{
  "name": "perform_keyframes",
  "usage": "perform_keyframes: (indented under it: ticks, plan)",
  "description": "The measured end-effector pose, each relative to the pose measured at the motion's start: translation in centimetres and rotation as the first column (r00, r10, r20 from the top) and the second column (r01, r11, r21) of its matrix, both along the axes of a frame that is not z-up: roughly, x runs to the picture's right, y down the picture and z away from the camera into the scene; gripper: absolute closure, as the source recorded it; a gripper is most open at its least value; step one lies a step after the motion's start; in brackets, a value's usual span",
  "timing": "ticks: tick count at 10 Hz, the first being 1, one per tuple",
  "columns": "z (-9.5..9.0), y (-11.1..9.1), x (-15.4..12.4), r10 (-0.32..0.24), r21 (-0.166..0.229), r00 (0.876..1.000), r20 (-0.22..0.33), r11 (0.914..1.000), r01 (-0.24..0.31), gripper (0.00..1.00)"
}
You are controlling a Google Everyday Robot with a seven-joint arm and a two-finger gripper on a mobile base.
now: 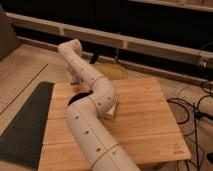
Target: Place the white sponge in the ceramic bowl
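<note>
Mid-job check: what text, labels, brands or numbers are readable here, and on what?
None readable.
Small dark mark at the near-right corner of the wooden table: too small to read.
White sponge, ceramic bowl, arm: no lettering visible.
Tool, shut, sits over the table's far-left edge by the bowl.
</note>
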State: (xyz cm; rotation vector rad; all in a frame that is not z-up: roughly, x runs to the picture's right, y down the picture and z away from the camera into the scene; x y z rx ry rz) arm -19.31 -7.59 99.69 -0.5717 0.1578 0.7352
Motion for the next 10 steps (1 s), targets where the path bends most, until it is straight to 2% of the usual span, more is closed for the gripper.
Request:
perform_keyframes:
  ticks: [3,5,7,8,10]
  plan:
    - [-0.1,0.0,0.1,-0.005,-0.002,1.0,0.0,1.0,0.005,1.0]
    - [-1.3,0.6,-0.8,-0.071,-0.028,0.997,-0.003,0.9971,0.071,1.0]
    - [-3.2,1.1,-2.8,-0.147,-0.057,0.989,0.006,0.9876,0.147,1.0]
    - [-4.5,1.2,-3.6,-0.188,-0.072,0.982,0.002,0.9796,0.188,1.0]
    - [-5.6,1.4,-4.1,-0.218,-0.089,0.976,-0.008,0.9722,0.217,1.0]
